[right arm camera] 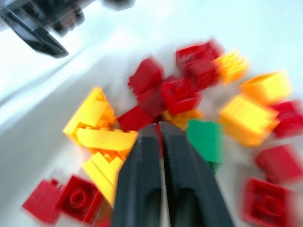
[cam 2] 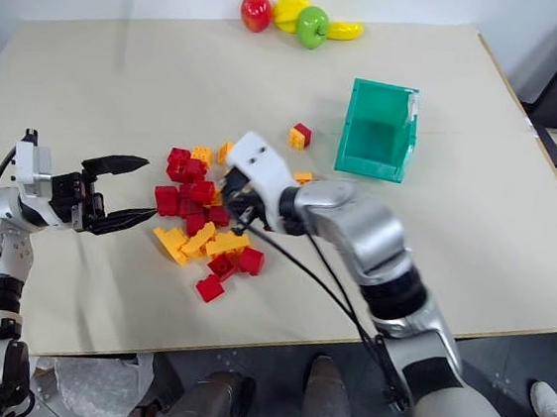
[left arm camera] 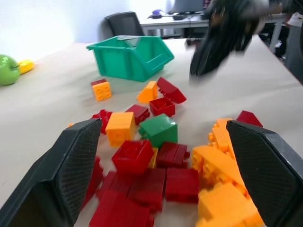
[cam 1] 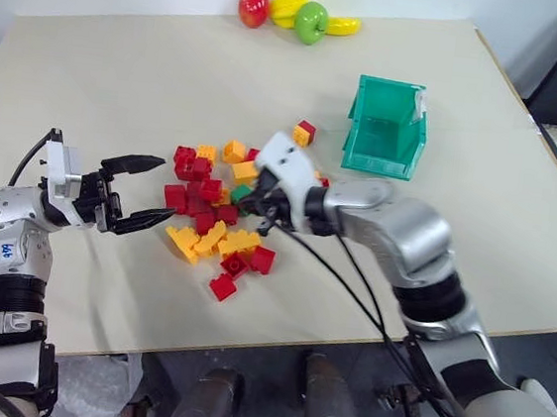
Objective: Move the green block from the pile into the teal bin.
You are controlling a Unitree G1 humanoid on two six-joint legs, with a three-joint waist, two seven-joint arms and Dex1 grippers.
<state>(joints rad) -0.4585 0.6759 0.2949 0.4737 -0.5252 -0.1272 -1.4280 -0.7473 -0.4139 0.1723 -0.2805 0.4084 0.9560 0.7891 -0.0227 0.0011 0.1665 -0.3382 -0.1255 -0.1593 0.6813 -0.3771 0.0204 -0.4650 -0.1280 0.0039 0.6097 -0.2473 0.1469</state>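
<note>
Pale beige board covers the table [cam 1: 123, 73], and the green block [left arm camera: 159, 129] sits in the pile [cam 1: 213, 212] of red and yellow-orange bricks near the table's middle, resting among them with a red brick and a yellow one touching its sides. In the left eye view only a sliver of the green block shows, just beside the right gripper [right arm camera: 160, 135]; the left wrist view shows it whole, studs to the left.

Over the pile, the right gripper's two black fingers lie almost together with only a thin slit between them and nothing in it; the green block lies just beside their tips, free of them. Beside the pile on the robot's left, the left gripper [cam 1: 145, 192] hangs with its fingers spread wide, empty, pointing at the bricks.

Beyond the pile stands the teal bin [cam 1: 387, 127], apart from the bricks, with nothing visible inside it. A white label sits on its rim; no writing on it can be read. One small red-and-yellow brick [cam 1: 304, 133] lies alone between pile and bin. Toy fruit [cam 1: 297, 13] lies at the far edge.
</note>
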